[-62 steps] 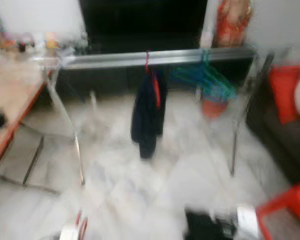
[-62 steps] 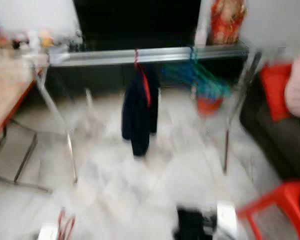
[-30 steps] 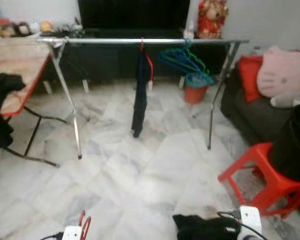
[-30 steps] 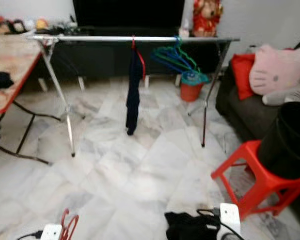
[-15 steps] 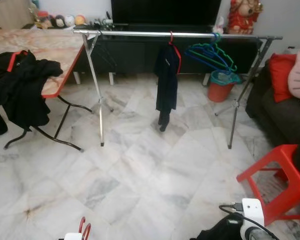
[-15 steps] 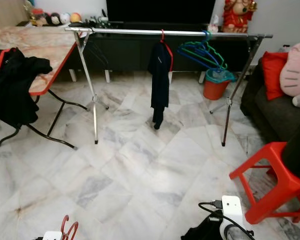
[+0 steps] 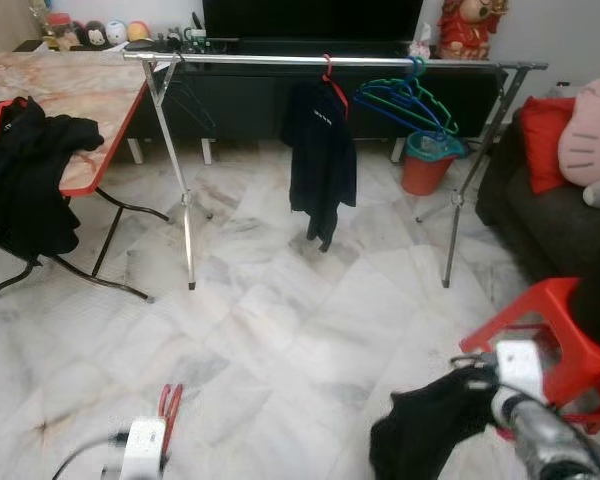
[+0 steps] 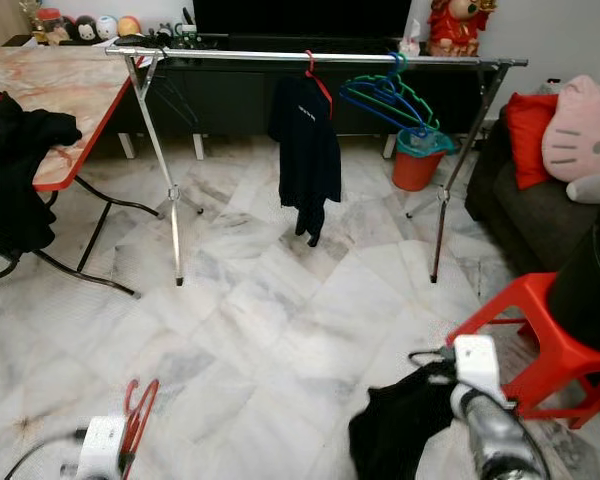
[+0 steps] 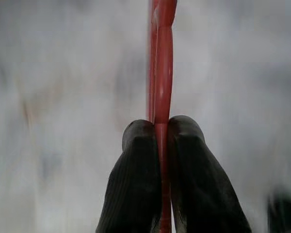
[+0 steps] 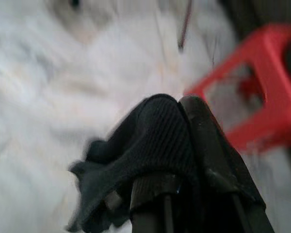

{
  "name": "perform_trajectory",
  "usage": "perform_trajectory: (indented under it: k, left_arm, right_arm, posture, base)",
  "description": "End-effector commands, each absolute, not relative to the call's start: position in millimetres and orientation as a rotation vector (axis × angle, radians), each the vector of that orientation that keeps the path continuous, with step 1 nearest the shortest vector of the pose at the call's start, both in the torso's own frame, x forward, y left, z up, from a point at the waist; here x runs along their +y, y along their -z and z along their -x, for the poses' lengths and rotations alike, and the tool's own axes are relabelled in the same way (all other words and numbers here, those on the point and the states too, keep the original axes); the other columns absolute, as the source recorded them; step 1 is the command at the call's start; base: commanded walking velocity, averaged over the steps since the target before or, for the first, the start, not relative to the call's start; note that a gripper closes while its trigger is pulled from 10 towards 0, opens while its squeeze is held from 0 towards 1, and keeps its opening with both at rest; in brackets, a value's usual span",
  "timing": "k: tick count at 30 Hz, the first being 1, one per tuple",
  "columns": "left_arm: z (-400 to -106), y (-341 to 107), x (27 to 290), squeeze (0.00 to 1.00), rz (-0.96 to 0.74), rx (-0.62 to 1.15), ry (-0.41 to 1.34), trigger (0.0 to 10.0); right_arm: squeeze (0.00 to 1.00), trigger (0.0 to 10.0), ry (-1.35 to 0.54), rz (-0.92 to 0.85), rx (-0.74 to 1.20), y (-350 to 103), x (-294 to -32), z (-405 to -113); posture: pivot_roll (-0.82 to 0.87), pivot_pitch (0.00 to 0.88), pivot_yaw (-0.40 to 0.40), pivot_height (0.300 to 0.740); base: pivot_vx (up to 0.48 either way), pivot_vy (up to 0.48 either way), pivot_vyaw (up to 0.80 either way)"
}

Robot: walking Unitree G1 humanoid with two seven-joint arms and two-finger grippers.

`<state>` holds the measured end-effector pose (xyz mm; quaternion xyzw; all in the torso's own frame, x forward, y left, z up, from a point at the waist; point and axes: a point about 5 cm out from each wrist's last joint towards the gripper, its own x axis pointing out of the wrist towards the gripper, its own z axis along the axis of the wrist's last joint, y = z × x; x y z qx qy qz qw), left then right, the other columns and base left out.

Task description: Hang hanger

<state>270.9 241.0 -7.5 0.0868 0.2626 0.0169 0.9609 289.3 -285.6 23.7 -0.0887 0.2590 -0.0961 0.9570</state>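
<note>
Left gripper (image 9: 157, 133) pinches the red hanger (image 9: 161, 58); right gripper (image 10: 182, 114) pinches a black garment (image 7: 430, 425) — dangling cloth could snag before the rail (image 7: 280, 60).

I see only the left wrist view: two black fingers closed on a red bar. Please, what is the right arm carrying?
Observer: The right gripper is shut on a black garment, hanging low above the floor.
Operator: Is there something on the rack already?
Observer: Yes, a dark shirt hangs on the rail by a red hanger, with empty blue and green hangers beside it.
Operator: What stands near the right arm?
Observer: A red stool.
</note>
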Motion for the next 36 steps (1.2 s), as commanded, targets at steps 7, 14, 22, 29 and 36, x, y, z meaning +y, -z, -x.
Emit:
perform_trajectory:
  k: [7,14,22,29,36]
  left_arm:
    - [-320.4,-59.7,232.7,0.00,-0.289,0.265,0.240,10.0]
    - [-316.9,-63.0,206.5,0.00,-0.434,0.369,0.614,10.0]
    - [-303.9,-70.6,196.1,0.00,-0.513,0.464,0.856,10.0]
    - [-285.1,-92.6,175.8,0.00,-0.487,0.489,1.095,10.0]
    - [-275.2,-113.5,145.0,0.00,-0.466,0.428,1.234,10.0]
  right_arm:
    - [0.00,10.0,-0.003,0.332,0.370,-55.1,-211.0,-339.8]
    - [0.00,10.0,-0.076,0.401,0.348,-83.4,-202.5,-361.6]
    - [0.00,10.0,-0.121,0.561,0.395,-87.2,-195.4,-366.8]
    - [0.00,10.0,-0.140,0.623,0.408,-89.1,-188.0,-369.4]
    - [0.00,10.0,-0.159,0.632,0.397,-93.3,-178.2,-372.9]
  posture:
    - [0.01,0.000,-0.087,0.740]
    - [0.01,0.000,-0.095,0.740]
    - [0.02,0.000,-0.106,0.740]
    - [0.02,0.000,-0.106,0.740]
    - [0.02,0.000,-0.105,0.740]
  base:
    - [0.000,0.000,0.00]
    - [0.000,0.000,0.00]
    - [0.000,0.000,0.00]
    - [0.000,0.000,0.00]
    - [0.000,0.000,0.00]
